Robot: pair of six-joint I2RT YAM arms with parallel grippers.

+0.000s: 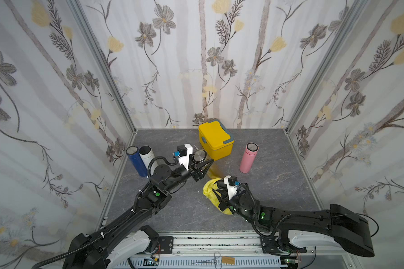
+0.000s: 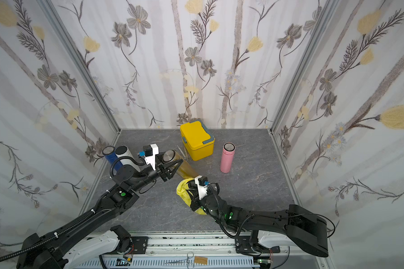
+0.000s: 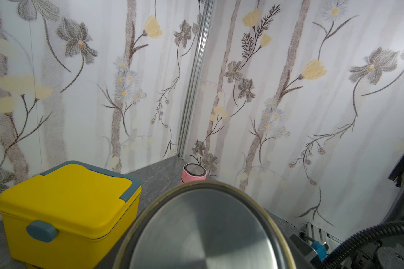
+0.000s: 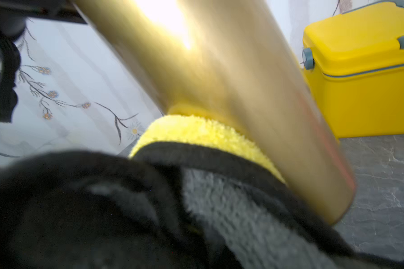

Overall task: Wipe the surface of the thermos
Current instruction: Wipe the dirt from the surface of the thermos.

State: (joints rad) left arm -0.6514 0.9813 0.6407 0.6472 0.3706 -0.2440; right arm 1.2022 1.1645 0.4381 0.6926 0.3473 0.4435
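Right wrist view: yellow cloth (image 4: 203, 132), pinched in the closed right gripper (image 2: 191, 185), presses the tilted gold thermos (image 4: 219, 69). The left gripper (image 2: 175, 165) clamps the thermos mid-table, just left of the yellow box (image 2: 197, 142).

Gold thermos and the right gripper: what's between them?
A yellow cloth, lying against the gold thermos; the right wrist view shows it closest.

Both top views look steeply down from high above the near edge over the whole table (image 1: 278, 186). Each wrist view sits very near the gold thermos (image 3: 203, 233); both also catch the yellow box (image 3: 68, 209).
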